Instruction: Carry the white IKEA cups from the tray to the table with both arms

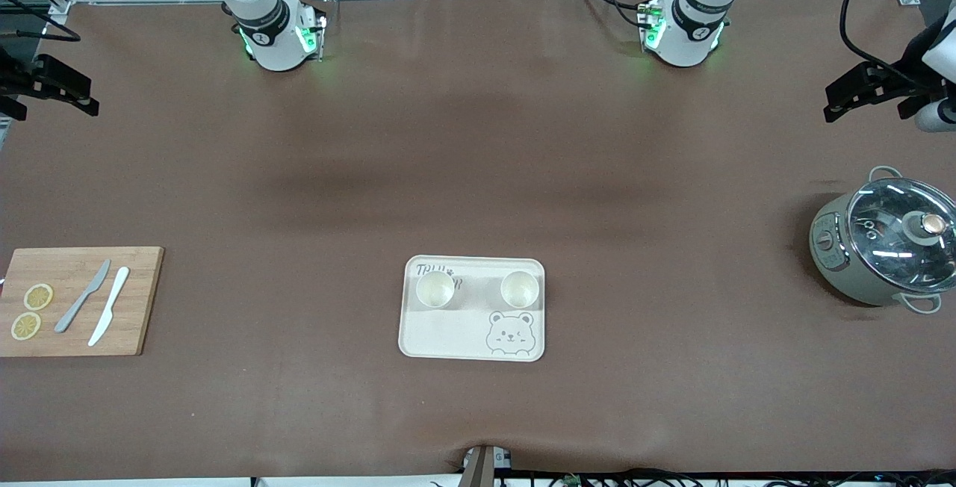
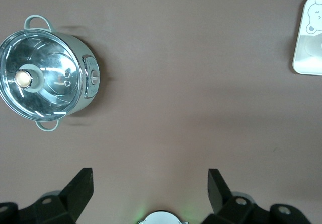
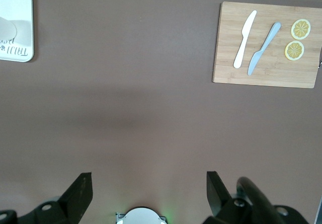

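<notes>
1. Right gripper (image 1: 52,87) is up over the right arm's end of the table, fingers (image 3: 80,191) spread wide, nothing between them; the arm waits.
2. Wooden cutting board (image 1: 138,300) lies at the right arm's end, near the front camera. On it are two lemon slices (image 1: 38,296), a grey knife (image 1: 82,296) and a white knife (image 1: 109,306), the knives side by side and apart.
3. Bear tray (image 1: 448,337) sits mid-table, near the front camera. A winking bear face is drawn in one corner; the printed lettering in another corner is partly covered and cannot be read.
4. Two white IKEA cups (image 1: 435,288) (image 1: 520,288) stand upright on the tray's farther half, apart from each other. No brand mark is legible.
5. Grey-green pot (image 1: 840,263) with glass lid (image 1: 900,237) stands at the left arm's end.
6. Left gripper (image 1: 870,91) is up over that end, fingers (image 2: 80,191) wide apart and empty; this arm waits too.
</notes>
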`<state>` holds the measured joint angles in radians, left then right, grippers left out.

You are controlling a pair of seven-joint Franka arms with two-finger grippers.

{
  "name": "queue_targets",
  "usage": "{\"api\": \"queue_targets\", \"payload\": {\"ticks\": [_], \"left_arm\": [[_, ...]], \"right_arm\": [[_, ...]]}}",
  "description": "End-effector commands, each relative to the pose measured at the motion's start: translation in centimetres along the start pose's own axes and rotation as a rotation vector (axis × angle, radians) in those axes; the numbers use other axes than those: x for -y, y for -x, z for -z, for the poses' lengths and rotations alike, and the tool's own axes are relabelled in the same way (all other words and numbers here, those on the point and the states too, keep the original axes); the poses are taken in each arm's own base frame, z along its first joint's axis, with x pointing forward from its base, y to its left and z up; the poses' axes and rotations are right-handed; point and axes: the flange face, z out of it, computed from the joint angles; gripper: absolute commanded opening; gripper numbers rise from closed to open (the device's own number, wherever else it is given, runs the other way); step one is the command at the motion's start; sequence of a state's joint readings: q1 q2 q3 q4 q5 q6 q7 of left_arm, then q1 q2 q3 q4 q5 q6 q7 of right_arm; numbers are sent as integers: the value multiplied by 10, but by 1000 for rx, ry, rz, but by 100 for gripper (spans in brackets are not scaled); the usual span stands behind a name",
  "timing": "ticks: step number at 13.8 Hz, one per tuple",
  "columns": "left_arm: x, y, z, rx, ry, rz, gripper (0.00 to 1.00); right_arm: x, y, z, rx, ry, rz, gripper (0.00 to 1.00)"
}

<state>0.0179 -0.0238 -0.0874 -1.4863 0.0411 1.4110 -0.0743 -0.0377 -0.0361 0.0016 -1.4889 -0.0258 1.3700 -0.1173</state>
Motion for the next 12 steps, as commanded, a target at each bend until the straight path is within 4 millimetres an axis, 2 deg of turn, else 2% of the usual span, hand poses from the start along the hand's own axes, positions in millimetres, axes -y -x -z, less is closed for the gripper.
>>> {"api": "queue_targets", "payload": {"ticks": [1,3,5,9,12], "left_arm": [[0,0,8,-7,-21,-12,100],[2,-2,6,-8,-18,-10,100],[4,-11,-5,9,-19,-11,100],[4,-11,-5,9,-19,-6,100],[2,-17,-14,24,-14,-5,100]], "right_arm": [[-3,2,2,-10,-5,-2,100],[-4,-1,1,-8,-5,-2,100],[-5,-1,1,-8,-4,-2,100],[-4,-4,0,-5,-4,-1,100],[-3,-5,-2,-2,-6,0,100]]}}
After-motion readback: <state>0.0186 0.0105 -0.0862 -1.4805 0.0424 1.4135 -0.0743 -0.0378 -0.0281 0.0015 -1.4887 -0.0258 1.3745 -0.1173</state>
